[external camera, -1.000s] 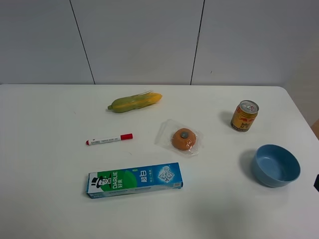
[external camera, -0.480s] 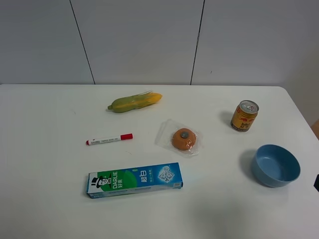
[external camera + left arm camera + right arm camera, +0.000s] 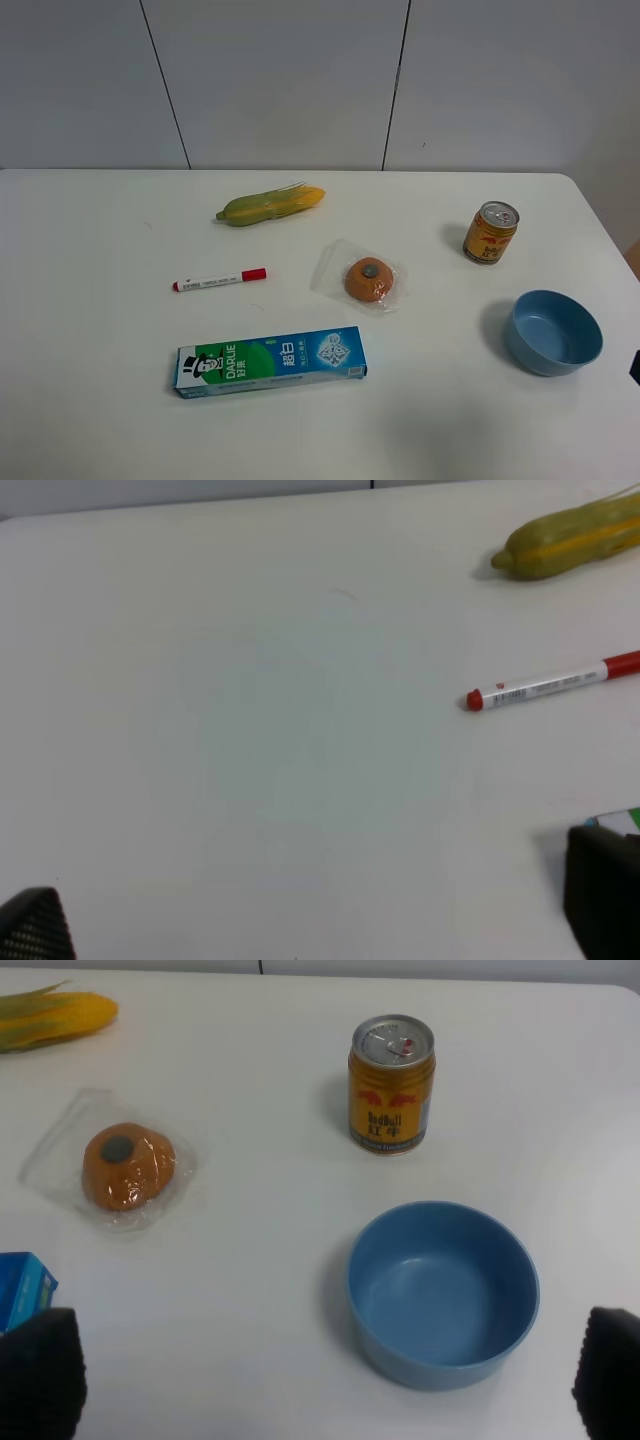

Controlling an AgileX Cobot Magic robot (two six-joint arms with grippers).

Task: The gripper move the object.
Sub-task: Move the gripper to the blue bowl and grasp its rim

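Observation:
The light-blue bowl (image 3: pixel 553 331) stands upright and empty on the white table (image 3: pixel 90 300) at the right, in front of the gold-and-red drink can (image 3: pixel 490 232). In the right wrist view the bowl (image 3: pixel 442 1291) lies between and just ahead of my right gripper (image 3: pixel 325 1378), which is open and empty, its dark fingertips (image 3: pixel 36 1372) far apart and clear of the bowl. My left gripper (image 3: pixel 320 920) is open and empty over bare table at the left. In the high view only a dark sliver of the right arm (image 3: pixel 636 367) shows at the right edge.
A corn cob (image 3: pixel 270 205) lies at the back, a red-capped marker (image 3: pixel 219 280) at the left, a wrapped orange bun (image 3: pixel 368 279) in the middle and a toothpaste box (image 3: pixel 271 361) at the front. The table's right edge runs close beside the bowl.

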